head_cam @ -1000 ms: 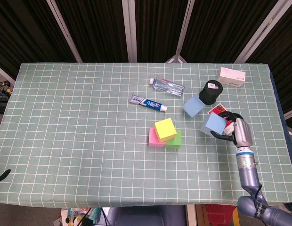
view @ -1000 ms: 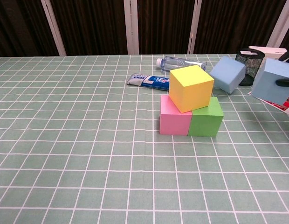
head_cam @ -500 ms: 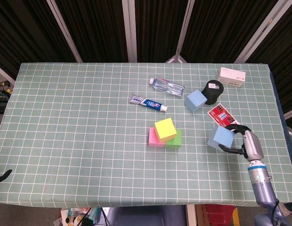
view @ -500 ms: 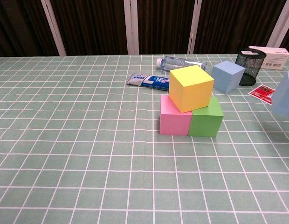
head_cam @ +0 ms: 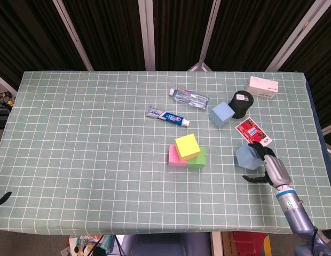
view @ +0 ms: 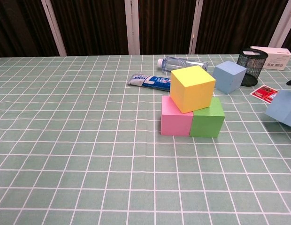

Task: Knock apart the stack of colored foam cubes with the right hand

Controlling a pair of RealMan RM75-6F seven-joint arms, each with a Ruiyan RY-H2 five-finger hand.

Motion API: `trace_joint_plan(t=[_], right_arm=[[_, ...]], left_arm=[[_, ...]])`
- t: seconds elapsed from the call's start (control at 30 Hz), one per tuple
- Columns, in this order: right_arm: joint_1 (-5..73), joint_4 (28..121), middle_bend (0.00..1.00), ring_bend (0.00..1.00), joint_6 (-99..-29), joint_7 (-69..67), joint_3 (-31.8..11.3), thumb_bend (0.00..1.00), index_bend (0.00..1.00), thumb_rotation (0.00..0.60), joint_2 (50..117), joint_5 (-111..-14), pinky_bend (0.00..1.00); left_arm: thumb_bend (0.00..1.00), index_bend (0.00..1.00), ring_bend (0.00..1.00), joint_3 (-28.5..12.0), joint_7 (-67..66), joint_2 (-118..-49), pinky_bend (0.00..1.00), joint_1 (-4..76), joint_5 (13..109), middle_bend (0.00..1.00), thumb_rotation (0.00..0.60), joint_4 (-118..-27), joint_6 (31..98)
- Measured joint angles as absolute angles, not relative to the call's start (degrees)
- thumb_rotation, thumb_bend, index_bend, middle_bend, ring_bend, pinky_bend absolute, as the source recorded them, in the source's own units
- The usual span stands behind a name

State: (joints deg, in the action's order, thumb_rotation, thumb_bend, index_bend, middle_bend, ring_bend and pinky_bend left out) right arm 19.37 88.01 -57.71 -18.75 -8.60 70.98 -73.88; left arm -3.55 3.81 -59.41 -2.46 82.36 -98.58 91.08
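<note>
The stack stands mid-table: a yellow cube (head_cam: 187,145) (view: 192,88) sits skewed on top of a pink cube (head_cam: 173,156) (view: 176,123) and a green cube (head_cam: 198,158) (view: 207,121). To the stack's right, my right hand (head_cam: 267,168) is low over the table with its fingers spread. A light blue cube (head_cam: 244,156) (view: 282,108) lies tilted just left of the hand, between the fingers, which do not plainly grip it. A second light blue cube (head_cam: 222,113) (view: 229,76) rests farther back. Only a dark sliver of my left hand (head_cam: 2,199) shows at the left edge.
Behind the stack lie a toothpaste tube (head_cam: 168,117) and a clear bottle (head_cam: 189,97). At the back right stand a black mesh cup (head_cam: 241,103) and a white box (head_cam: 262,87). A red card (head_cam: 252,131) lies close behind the right hand.
My right hand carried the light blue cube toward the near right, lowered it to the table and spread its fingers. The other blue cube settled by the cup. The stack stayed put.
</note>
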Motion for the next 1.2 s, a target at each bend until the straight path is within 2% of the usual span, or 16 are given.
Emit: trace_joint_plan(t=[0.23,0.5,0.7,0.8,0.87,1.2], right_arm=[[19.2,89.3,0.04,0.06,-60.1,-16.5,-8.8,0.16,0.11,0.6,71.3,-73.6,0.0],[19.0,94.3,0.04,0.06,-64.4,-19.9,-9.3,0.16,0.11,0.6,71.7,-77.7,0.0],[20.5,96.8,0.04,0.08,-64.6,-17.6,-10.3,0.16,0.11,0.6,73.8,-77.8,0.0],[20.9,98.8,0.04,0.09,-65.0,-16.5,-10.7,0.16,0.11,0.6,74.8,-77.6,0.05],[21.0,99.7,0.04,0.09,-65.4,-15.5,-10.8,0.16,0.11,0.6,75.6,-77.3,0.08],[22.2,100.0,0.04,0.09,-65.7,-7.8,-11.3,0.16,0.11,0.6,83.1,-69.5,0.08]], left_arm=[[0.18,0.14,0.0,-3.6,3.7,-59.6,0.0,-2.6,82.4,0.0,0.6,-98.6,91.3],[0.18,0.14,0.0,-3.5,3.5,-59.5,0.0,-2.6,82.5,0.0,0.6,-98.7,91.1],[0.18,0.14,0.0,-3.7,4.2,-59.3,0.0,-2.6,82.1,0.0,0.6,-98.7,91.1],[0.18,0.14,0.0,-3.8,4.4,-59.3,0.0,-2.6,81.8,0.0,0.6,-98.7,91.0],[0.18,0.14,0.0,-3.9,4.5,-59.2,0.0,-2.6,81.8,0.0,0.6,-98.7,90.9],[0.18,0.14,0.0,-3.9,5.1,-58.9,0.0,-2.7,81.7,0.0,0.6,-98.7,90.9]])
